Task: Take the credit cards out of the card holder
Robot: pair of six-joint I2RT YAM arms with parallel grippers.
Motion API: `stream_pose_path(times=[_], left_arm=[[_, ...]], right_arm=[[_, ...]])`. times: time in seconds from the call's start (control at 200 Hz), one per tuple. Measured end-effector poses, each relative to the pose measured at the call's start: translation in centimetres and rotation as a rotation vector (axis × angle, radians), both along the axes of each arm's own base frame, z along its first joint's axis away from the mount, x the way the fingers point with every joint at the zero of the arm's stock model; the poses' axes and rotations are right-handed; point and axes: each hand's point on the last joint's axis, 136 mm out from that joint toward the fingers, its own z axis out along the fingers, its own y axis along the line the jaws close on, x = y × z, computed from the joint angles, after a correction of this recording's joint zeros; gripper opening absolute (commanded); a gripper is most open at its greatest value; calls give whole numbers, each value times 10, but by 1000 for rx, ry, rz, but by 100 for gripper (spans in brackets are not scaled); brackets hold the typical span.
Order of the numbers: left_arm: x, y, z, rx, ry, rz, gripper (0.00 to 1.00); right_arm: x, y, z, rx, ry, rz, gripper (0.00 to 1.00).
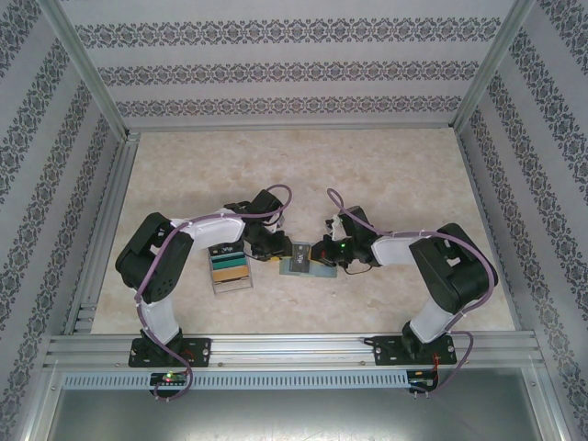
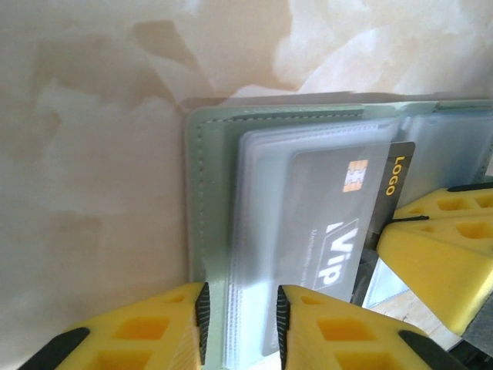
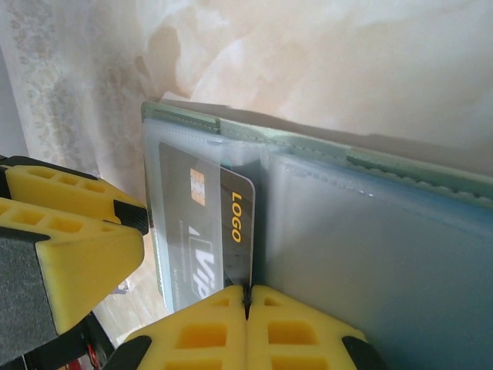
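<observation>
Centrally, low in the top view, the holder [image 1: 308,264] lies open on the table [image 1: 322,156], between the two grippers. In the left wrist view its green leaf [image 2: 204,193] fills the middle left, with clear sleeves stacked over it. A dark card [image 2: 339,223] marked "VIP" and "LOGO" sticks partway out of a sleeve toward the right of that frame.

Right gripper [image 3: 246,297]: jaws pressed together at the bottom of its own view, pinching the card [image 3: 192,223] at its lower corner, just beside the holder's fold [image 3: 308,142]. It enters the left wrist view from the right edge [image 2: 393,223], meeting the card's edge.

Left gripper [image 2: 240,308]: jaws narrowly apart at the bottom of its own view, one finger over the green leaf, the other over the sleeves. Nothing is seen pinched; whether the tips press on the holder cannot be told. It appears at the left edge of the right wrist view [image 3: 139,223].

A tray [image 1: 230,268] of coloured cards sits just left of the holder, under the left arm.
</observation>
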Motion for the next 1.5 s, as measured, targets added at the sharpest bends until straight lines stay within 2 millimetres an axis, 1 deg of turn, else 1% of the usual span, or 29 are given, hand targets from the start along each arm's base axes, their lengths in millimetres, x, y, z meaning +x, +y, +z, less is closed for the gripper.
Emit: stream_pose_path(times=[0.035,0.085,0.185,0.33,0.41,0.485,0.59,0.729,0.769,0.819,0.869,1.009,1.199,1.339,1.499], left_arm=[[0,0,0,0,0,-1,20],[0,0,0,0,1,-2,18],[-1,0,1,-4,2,-2,9],[-2,-3,2,-12,2,-10,6],[-3,-4,3,-15,3,-15,6],[-4,-6,1,-20,10,-20,6],[-6,-8,-5,-19,29,-26,5],[-6,-9,-4,-26,27,-29,5],[-6,-10,-4,-27,27,-29,5],[-6,-10,-4,-27,28,-29,5],[-6,-9,-5,-26,28,-28,5],[-6,-9,-5,-23,28,-28,3],[-6,-9,-5,-20,26,-27,1],[-6,-8,-6,-19,27,-27,1],[-6,-8,-6,-19,27,-27,2]], right_arm=[[0,0,1,1,-2,0,0],[0,0,1,1,-3,0,0],[0,0,1,1,-2,0,0],[0,0,1,1,-2,1,0],[0,0,1,1,-2,1,6],[0,1,1,2,-2,1,15],[-1,3,1,3,0,4,18],[0,7,2,12,-3,13,21],[0,9,2,16,-3,17,18],[0,9,2,15,-1,17,7],[0,9,0,12,3,15,0],[0,9,0,11,4,13,0],[3,2,3,24,1,2,0],[6,-7,11,29,-17,-14,0],[4,-18,13,19,-17,-30,0]])
